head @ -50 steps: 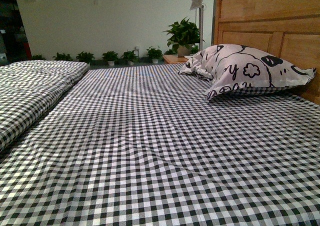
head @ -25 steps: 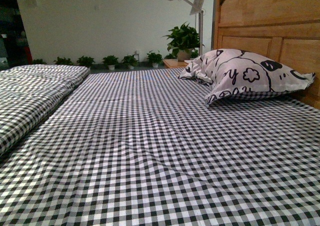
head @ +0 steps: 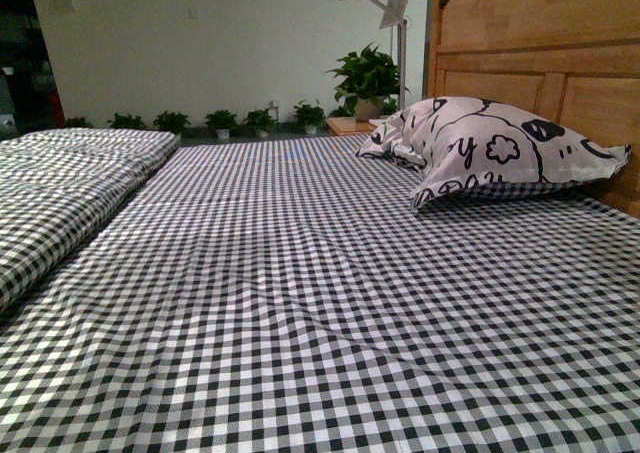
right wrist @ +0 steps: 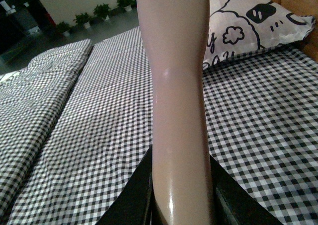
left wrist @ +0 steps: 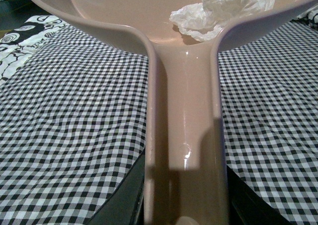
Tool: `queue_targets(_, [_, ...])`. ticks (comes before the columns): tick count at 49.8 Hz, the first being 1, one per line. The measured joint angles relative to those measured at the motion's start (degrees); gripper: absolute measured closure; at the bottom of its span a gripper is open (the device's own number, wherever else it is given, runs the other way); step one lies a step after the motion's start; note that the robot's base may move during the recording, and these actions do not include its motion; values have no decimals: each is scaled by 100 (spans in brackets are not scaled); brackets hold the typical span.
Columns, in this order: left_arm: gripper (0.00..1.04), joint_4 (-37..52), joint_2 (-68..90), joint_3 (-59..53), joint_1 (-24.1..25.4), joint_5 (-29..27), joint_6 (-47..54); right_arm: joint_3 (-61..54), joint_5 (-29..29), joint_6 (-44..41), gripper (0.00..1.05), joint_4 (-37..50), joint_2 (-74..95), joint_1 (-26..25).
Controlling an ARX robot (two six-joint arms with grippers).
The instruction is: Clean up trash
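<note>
In the left wrist view the beige dustpan [left wrist: 184, 111] fills the middle, its long handle running down between the dark fingers [left wrist: 121, 195] of my left gripper [left wrist: 185, 205], which is shut on it. The trash [left wrist: 218, 9], a crumpled white paper wad, lies inside the pan's scoop. My right gripper [right wrist: 181, 195] is shut on the beige brush handle [right wrist: 176, 86], which rises out of the right wrist view; the brush head is out of sight. Neither arm shows in the front view.
A black-and-white checked sheet [head: 300, 303] covers the bed. A white pillow with black cartoon print [head: 490, 148] leans by the wooden headboard [head: 540, 33] at the right. A folded checked quilt [head: 60, 183] lies at the left. Potted plants [head: 260, 120] line the far wall.
The front view has not shifted: the pillow and the far wall sit at the same height in the picture as a second ago. Nothing on the bed has moved.
</note>
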Motion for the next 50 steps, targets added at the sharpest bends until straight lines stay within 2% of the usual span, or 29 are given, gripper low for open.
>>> queue_targets(50, [79,0,0,0,0,0,0,0,0,-13,84,0,0,0])
